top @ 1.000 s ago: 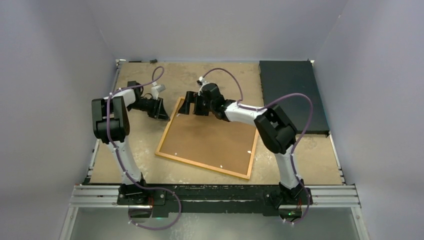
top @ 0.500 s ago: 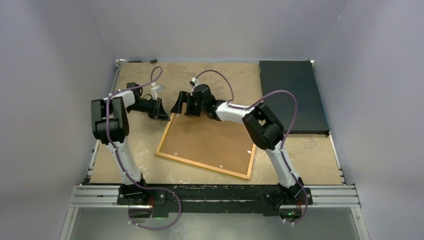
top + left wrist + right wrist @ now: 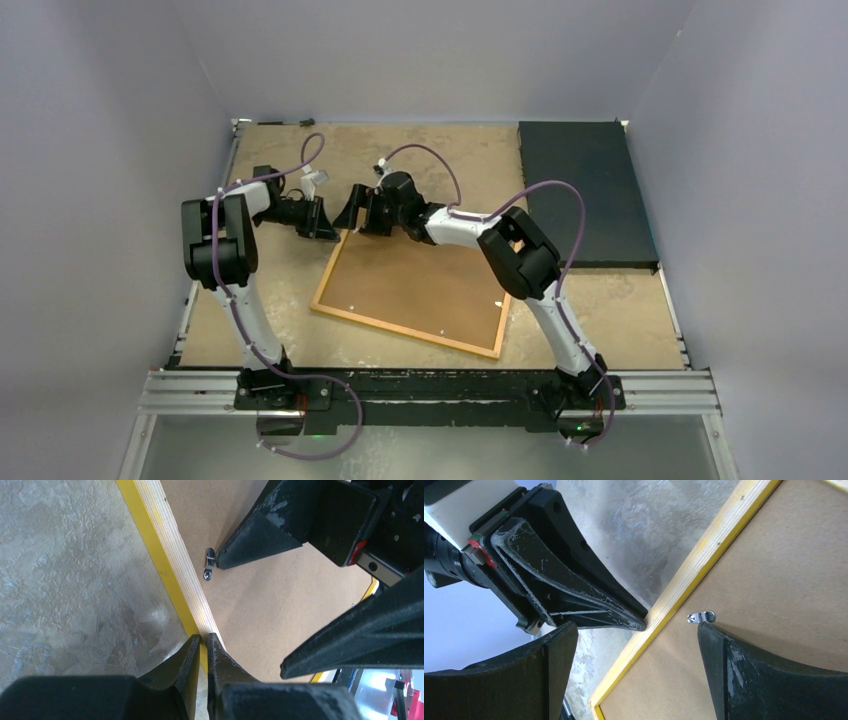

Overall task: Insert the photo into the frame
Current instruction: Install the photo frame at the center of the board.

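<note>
frame (image 3: 167, 570) cut off by view edges — front face hidden

Soft even light, perhaps slight blur

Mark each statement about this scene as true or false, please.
1. The frame lies with its reverse side up. True.
2. The right fingers are shut. False: they stand wide open, one over the table, one over the backing board.
3. The left fingers are almost together, tips at the frame's yellow rim. True.
4. The photo lies on the backing board. False: no photo shows in any view.
5. The dark mat lies under the frame. False: it lies apart, at the far right corner.
</note>
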`<state>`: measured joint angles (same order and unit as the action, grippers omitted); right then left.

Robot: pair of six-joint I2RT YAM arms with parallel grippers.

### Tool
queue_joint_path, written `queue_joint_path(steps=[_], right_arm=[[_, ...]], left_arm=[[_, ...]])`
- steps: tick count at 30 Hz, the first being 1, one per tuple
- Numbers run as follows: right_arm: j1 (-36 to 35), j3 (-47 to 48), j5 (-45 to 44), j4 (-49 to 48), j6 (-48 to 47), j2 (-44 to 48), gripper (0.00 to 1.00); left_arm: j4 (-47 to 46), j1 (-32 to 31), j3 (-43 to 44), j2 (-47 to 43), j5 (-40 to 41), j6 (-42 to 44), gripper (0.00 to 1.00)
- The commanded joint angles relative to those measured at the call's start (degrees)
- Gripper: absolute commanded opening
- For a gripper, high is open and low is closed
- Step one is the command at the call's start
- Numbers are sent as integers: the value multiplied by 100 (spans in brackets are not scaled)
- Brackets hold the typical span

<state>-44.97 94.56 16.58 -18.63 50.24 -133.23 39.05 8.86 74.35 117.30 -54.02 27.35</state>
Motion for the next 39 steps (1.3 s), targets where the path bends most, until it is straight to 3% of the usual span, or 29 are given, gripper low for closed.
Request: queue_joint_path(steps=[1,14,26,39], right_arm=[[-80,178,218,-77,205,-153,92],[-90,459,-422,182,-58,-224,92],[-119,502,-199,-12,-84,-414,92],[199,-341,254,-222,-497,797,95]], left_arm=[[-196,-62,-177,23,537,153,7],[-196,-56,-244,-10,534,220,6],[-134,-60,-273,-16,559,352,5],[-64,-40,-275,-49,622,472,4]])
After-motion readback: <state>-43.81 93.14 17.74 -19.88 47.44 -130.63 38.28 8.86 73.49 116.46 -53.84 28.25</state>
